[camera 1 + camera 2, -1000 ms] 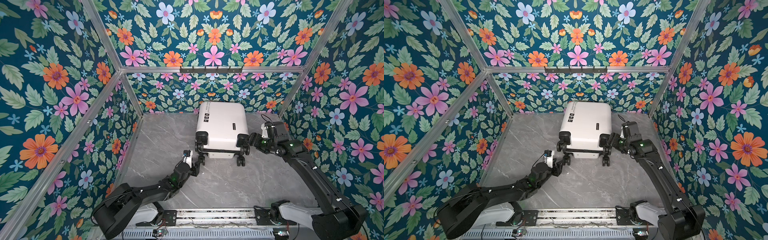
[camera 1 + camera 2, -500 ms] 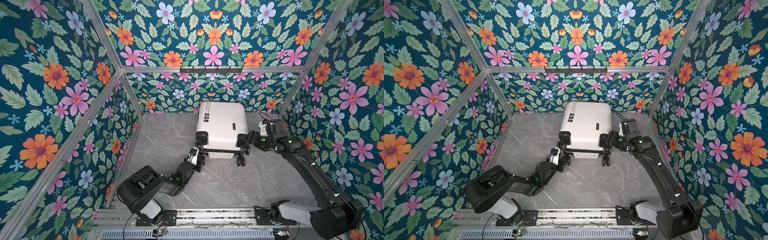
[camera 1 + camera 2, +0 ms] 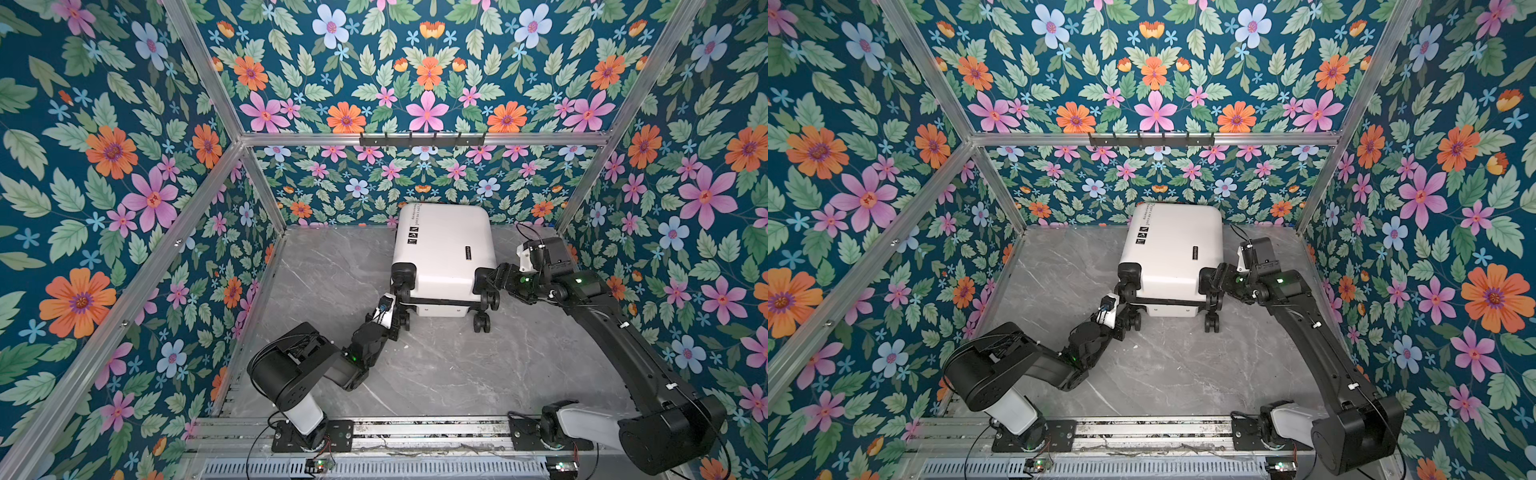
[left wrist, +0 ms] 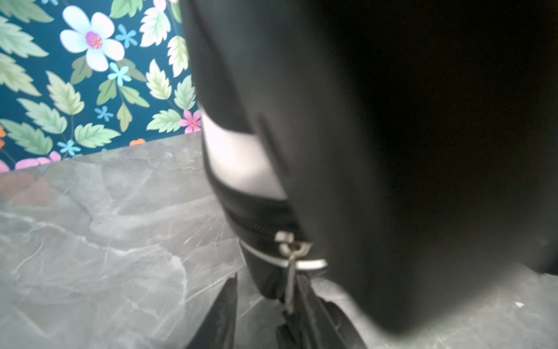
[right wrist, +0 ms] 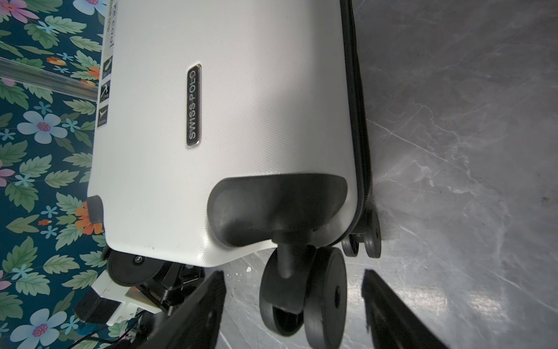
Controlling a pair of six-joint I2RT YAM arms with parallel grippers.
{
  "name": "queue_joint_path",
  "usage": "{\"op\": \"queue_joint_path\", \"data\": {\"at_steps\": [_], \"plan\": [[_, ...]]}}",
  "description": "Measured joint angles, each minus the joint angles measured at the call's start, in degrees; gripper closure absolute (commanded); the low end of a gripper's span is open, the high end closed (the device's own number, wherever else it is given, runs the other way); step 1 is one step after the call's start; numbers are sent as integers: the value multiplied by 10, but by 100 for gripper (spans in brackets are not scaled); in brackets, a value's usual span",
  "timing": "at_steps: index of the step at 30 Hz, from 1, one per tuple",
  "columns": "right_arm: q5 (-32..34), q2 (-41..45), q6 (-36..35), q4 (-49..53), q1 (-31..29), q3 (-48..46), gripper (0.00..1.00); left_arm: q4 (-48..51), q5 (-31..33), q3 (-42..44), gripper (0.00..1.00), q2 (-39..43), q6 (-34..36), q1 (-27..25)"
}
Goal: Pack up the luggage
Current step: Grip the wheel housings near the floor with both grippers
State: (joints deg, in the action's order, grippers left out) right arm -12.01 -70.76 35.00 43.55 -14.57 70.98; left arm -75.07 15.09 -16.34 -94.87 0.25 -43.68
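Finds the luggage (image 3: 446, 249) flat and shut near the back wall (image 3: 415, 183). Shows the left gripper (image 4: 267, 281) slightly spread around the zip pull (image 4: 290, 281), the right gripper (image 5: 293, 273) wide around a wheel (image 5: 327, 290). Risks closing beside the dangling pull, or shoving the luggage askew via the wheel.

A: Left side delta?
B: Left arm (image 3: 291, 370) folded back toward its base. Left pincer (image 4: 267, 290) moved up to the luggage (image 3: 444, 249) zipper pull (image 4: 290, 272), jaws narrower.
A: Right?
B: Right pincer (image 5: 291, 273) edged closer around the wheel (image 5: 302, 296).
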Motion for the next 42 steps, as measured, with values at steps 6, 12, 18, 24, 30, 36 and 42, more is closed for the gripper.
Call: {"op": "queue_joint_path", "data": {"at_steps": [6,12,18,24,30,36,42], "plan": [[-4,1,6,7,0,0,30,-4,-13,-10,64,-13,15,2],[-4,4,11,13,0,-2,30,-12,-20,-14,70,-22,31,2],[-4,4,15,13,0,-3,31,-14,-24,-19,80,-27,42,2],[-10,3,20,14,0,-4,31,-14,-14,-20,95,-25,46,2],[-12,2,20,13,0,-6,31,-6,-14,-16,100,-12,46,3],[-12,4,18,14,0,-6,13,11,-26,-12,100,7,39,4],[-12,5,4,12,0,7,13,45,-31,-3,100,39,20,4]]}}
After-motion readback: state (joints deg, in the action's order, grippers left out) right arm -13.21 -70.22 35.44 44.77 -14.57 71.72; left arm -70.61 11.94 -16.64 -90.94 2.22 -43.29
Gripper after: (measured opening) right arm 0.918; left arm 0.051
